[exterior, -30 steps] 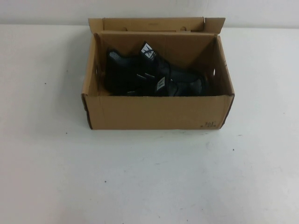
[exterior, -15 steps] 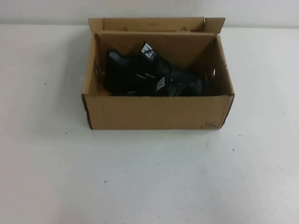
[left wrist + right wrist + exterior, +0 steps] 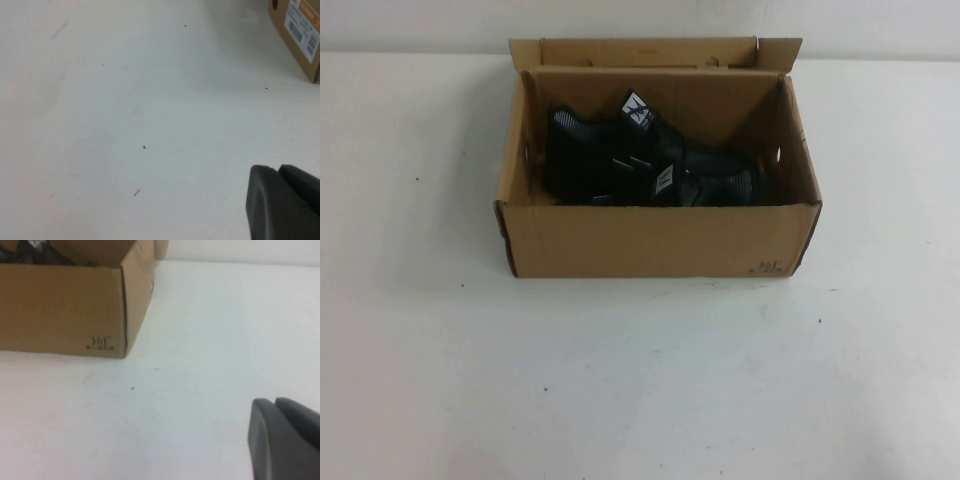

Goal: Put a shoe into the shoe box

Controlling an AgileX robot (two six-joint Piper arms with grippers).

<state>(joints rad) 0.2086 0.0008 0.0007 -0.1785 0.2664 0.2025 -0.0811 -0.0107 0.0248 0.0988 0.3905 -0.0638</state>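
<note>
Shoe box (image 3: 650, 240) front wall hides lower parts of both sneakers (image 3: 620, 160). Left gripper (image 3: 285, 202) and right gripper (image 3: 282, 437) cut off at frame edge; fingers closed. Box corner print (image 3: 100, 343) only partly legible.

table (image 3: 640, 380): white, faint specks | on it: shoe box (image 3: 655, 240), lid flap up, far centre from me | my grippers: off the surface view
</note>
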